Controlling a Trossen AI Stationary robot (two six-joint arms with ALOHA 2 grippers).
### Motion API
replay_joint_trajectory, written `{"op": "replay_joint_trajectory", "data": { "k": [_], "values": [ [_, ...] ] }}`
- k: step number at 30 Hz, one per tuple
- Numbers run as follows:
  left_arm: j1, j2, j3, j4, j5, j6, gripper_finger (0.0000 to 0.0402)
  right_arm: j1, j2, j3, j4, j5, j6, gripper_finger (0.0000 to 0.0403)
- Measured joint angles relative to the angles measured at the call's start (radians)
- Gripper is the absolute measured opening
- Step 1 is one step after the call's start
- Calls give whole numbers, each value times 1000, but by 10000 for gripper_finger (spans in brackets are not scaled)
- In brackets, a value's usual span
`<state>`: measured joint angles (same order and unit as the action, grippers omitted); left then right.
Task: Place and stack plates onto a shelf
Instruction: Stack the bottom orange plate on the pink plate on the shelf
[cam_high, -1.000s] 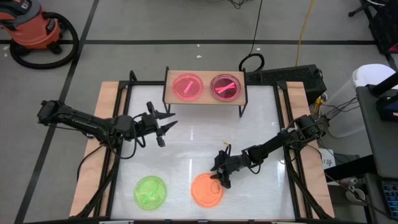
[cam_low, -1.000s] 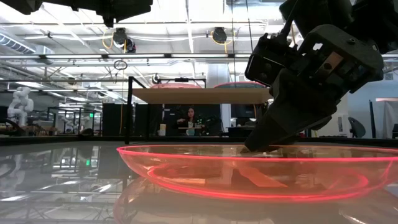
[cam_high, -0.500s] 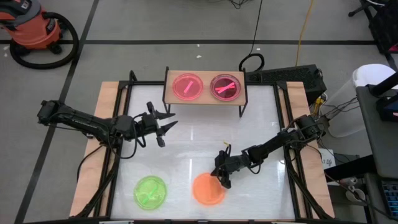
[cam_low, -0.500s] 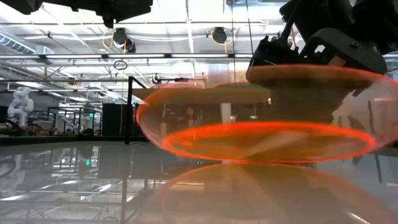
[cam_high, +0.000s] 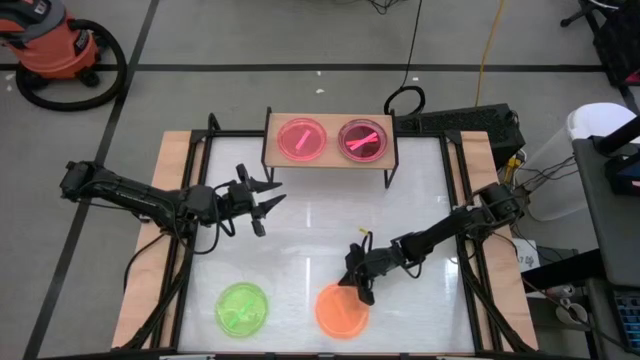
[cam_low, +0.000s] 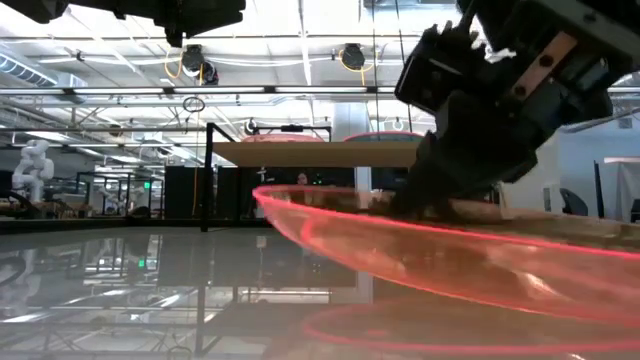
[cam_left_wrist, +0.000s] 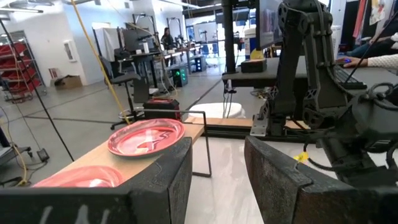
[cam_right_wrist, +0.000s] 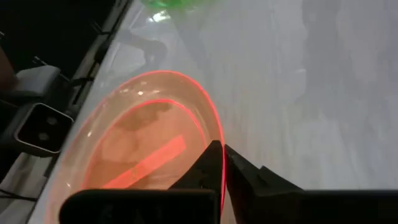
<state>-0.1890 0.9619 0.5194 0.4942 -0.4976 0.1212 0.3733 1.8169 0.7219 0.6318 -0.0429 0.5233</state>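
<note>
The right gripper (cam_high: 358, 291) sits low over the near middle of the white table (cam_high: 320, 230), its two dark fingers (cam_right_wrist: 239, 167) pinched together on the far rim of a round translucent orange plastic plate (cam_high: 342, 311). In the right wrist view the rim runs straight between the closed fingers, and a bright orange bar pattern shows through the plate's floor. In the low view the orange plate is tilted, its gripped edge raised and its opposite edge lower, with its reflection glowing on the glossy tabletop beneath it. A round translucent green plate (cam_high: 242, 308) lies flat on the table near its near left corner, well apart from the orange one. The small rectangular light-wood shelf on thin black legs (cam_high: 331, 160) stands at the far middle of the table and carries two plates side by side: a bright pink round plate (cam_high: 302, 139) on its left half and a darker pink-purple round plate (cam_high: 362, 139) on its right half, each showing a pink bar marking. The left gripper (cam_high: 268, 201) hovers above the left middle of the table, near the shelf's left legs, with its fingers spread apart and nothing between them; its wrist view looks past the open fingers toward the shelf and its two pink plates. An orange shop vacuum (cam_high: 55, 50) stands on the floor beyond the far left corner.
</note>
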Motion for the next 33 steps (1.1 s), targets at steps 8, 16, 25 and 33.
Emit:
{"op": "replay_joint_trajectory", "data": {
  "k": [8, 16, 25, 33],
  "values": [
    [-3, 0, 0, 0, 0, 4, 154, -13, -119, 0, -10, 16, -90, 0],
    [-3, 0, 0, 5, 0, 33, 154, -85, -254, 1, -62, 158, -246, 0],
    [-7, 0, 0, 4, 1, 29, 154, -286, -291, 1, 4, 200, -370, 0],
    [-1, 0, 0, 34, 1, 117, 154, -565, -291, 36, 211, 99, -404, 0]
  ]
}}
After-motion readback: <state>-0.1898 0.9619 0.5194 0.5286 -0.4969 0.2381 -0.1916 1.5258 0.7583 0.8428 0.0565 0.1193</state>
